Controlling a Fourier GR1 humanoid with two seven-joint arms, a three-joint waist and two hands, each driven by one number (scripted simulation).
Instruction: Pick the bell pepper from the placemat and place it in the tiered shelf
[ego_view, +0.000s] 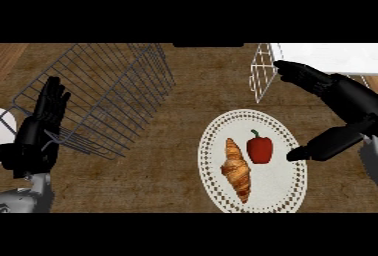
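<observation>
- While the pepper sits upright on the placemat, just at 3 o'clock of a croissant, nothing holds it.
- Right hand hovers at the mat's 2 o'clock, spread wide, thumb tip near the pepper, apart from it.
- Left hand rests at 9 o'clock, fingers straight, holding nothing.
- Wire shelf lies at 11 o'clock.

Bell pepper right of croissant
</observation>
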